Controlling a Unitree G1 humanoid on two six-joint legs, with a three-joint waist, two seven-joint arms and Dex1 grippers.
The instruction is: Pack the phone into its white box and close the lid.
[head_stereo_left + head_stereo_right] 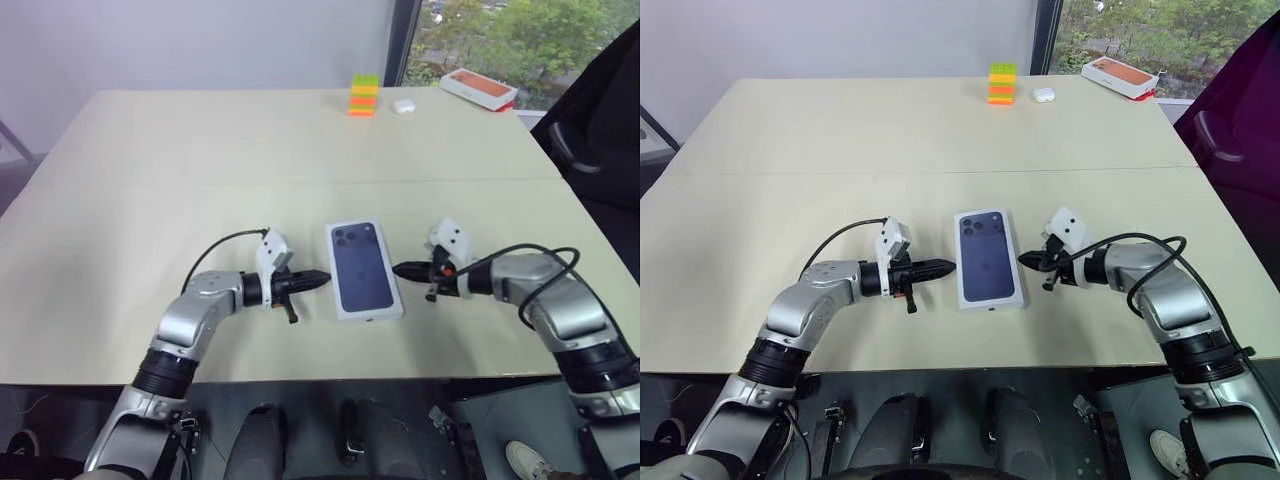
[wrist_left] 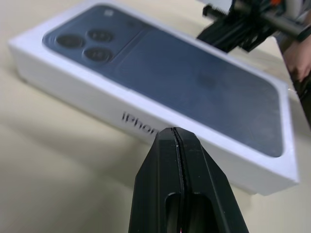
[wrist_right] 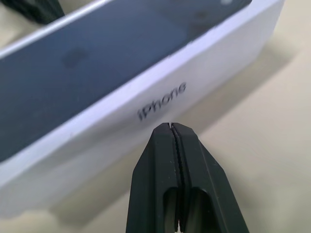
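Head views: the lid (image 1: 363,268), printed face up with its dark blue phone picture, is sitting closed over the white box near the front edge of the beige table (image 1: 200,150), long axis running away from the robot; the white box itself is lying beneath it and cannot be told apart, and the phone cannot be seen, presumably inside. The left gripper (image 1: 322,281) is pointing in at the lid's left long side, tip just beside it, fingers pinched together on nothing. The right gripper (image 1: 399,270) is pointing in at the right long side, tip just beside it too, fingers likewise clenched and empty. Whether either tip is touching the cardboard cannot be told from here. At the far edge, a stack of coloured blocks (image 1: 362,96) is standing, a small white case (image 1: 404,105) just beside it, and an orange-topped box (image 1: 479,88) lying off the far right corner. Left wrist view: the two black fingers (image 2: 167,194) are pressing flat against each other, the tip facing the lid's white side wall with its grey lettering, no table showing between; the other gripper is showing beyond the far side. Right wrist view: fingers (image 3: 163,194) are closing a hairline seam, the tip facing the lettered opposite wall, near but apart.
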